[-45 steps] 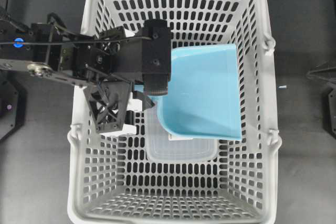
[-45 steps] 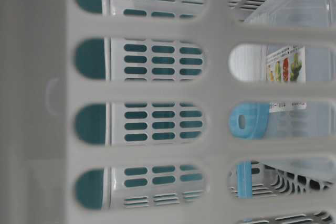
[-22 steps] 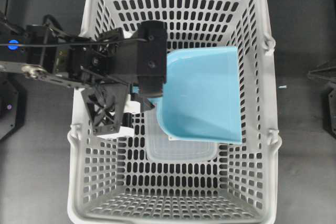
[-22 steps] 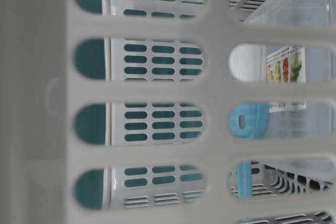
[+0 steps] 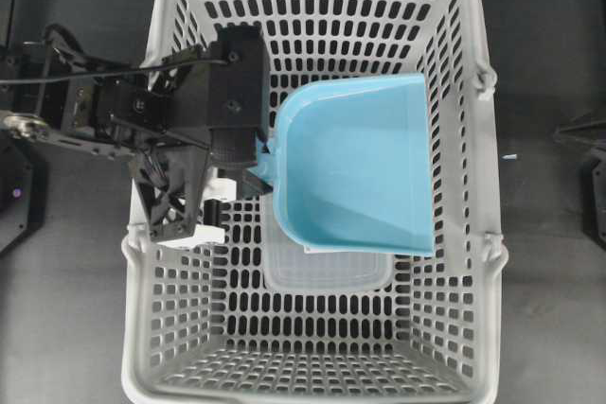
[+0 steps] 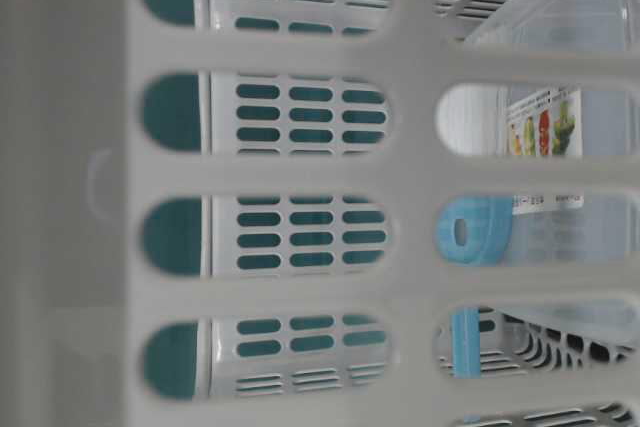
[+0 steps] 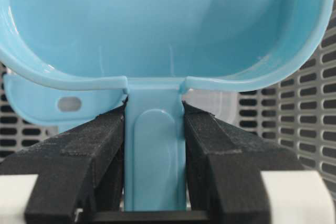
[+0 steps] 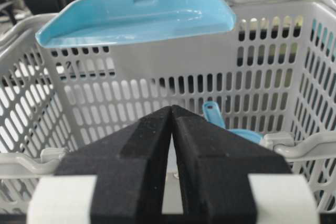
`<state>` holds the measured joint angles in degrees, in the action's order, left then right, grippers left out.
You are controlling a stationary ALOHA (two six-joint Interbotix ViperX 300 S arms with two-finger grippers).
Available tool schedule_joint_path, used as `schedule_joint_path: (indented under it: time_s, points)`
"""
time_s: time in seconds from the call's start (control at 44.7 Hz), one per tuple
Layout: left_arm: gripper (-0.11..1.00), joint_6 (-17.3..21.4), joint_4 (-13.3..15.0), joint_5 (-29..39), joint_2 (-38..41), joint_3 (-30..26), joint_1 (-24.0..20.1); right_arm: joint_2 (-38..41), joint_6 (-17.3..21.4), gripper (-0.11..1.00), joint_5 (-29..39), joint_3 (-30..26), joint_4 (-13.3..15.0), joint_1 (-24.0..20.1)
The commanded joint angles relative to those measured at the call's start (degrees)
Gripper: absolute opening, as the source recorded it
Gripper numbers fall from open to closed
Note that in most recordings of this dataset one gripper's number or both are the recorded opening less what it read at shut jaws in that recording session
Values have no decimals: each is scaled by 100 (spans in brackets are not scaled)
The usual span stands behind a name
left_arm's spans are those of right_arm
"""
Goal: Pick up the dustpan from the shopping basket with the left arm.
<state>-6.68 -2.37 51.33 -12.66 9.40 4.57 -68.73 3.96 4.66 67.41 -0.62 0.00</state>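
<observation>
Dark tabletop (image 5: 549,328) surrounds the shopping basket (image 5: 312,347), a big light grey crate with slotted walls and floor. Inside the basket, the dustpan (image 5: 355,167) sits toward its right wall, lifted and tilted, its wide open edge facing that wall and its rounded back facing the left wall. From the right wrist view the dustpan (image 8: 139,14) rises above the basket's far rim. The left tool (image 7: 155,156) is clenched on the dustpan's handle (image 7: 155,150), one black finger (image 7: 89,150) pressed to each side of it just below the scoop's back. The left arm (image 5: 151,115) reaches in over the basket's left wall. The right tool (image 8: 172,135) hangs outside the basket's near wall with its fingers pressed together on nothing. A clear plastic box (image 5: 327,272) lies on the basket floor beneath the dustpan.
</observation>
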Motion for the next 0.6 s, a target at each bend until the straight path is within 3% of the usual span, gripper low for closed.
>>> schedule_joint_path:
  time_s: [0.0,0.582]
  points:
    - [28,0,-18,-44,-149,-70,0,35,9,0,-26,-44,-18,0]
    - [28,0,-18,-26,-132,-53,-18,44,35,0,-18,35,-18,0]
